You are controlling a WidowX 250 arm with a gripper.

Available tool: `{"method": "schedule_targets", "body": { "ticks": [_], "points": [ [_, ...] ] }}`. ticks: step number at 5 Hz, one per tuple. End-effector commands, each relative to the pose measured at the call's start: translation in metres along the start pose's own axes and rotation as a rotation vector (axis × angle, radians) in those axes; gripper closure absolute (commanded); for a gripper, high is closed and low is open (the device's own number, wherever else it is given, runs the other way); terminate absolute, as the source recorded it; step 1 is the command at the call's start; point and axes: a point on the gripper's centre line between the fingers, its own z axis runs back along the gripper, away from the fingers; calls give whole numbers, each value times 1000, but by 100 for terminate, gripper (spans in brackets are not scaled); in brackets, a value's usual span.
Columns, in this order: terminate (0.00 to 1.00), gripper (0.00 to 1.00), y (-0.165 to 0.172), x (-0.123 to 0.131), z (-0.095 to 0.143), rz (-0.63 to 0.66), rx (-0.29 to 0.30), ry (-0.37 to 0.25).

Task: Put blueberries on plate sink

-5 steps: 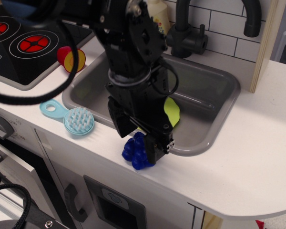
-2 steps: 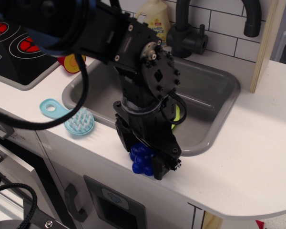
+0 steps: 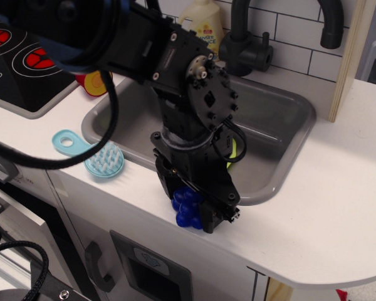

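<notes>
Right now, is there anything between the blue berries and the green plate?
Yes: the sink's grey front rim and the claw around the blueberries. The plate is mostly hidden.

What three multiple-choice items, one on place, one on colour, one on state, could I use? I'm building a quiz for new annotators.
1. Where are the blueberries?
A. in the sink
B. on the white counter in front of the sink
C. on the stovetop

2. What colour is the brush?
A. light blue
B. red
C. black

3. How do the gripper jaws stand?
A. raised, far from the berries
B. down around the berries
C. holding the plate

Answers: 1 B, the cluster sits on the counter, outside the sink rim. 2 A, its bristles and handle are pale blue. 3 B, black jaws flank the cluster; the green plate lies apart, inside the basin.
</notes>
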Motion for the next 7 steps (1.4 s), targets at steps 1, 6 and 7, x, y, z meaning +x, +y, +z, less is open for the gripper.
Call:
{"method": "schedule_targets", "body": {
  "ticks": [1,6,7],
  "points": [
    [0,100,16,15,38,39,-46,-37],
    [0,100,107,82,-8,288,122,-88],
    [0,100,115,83,-22,309,145,-66]
  ]
}}
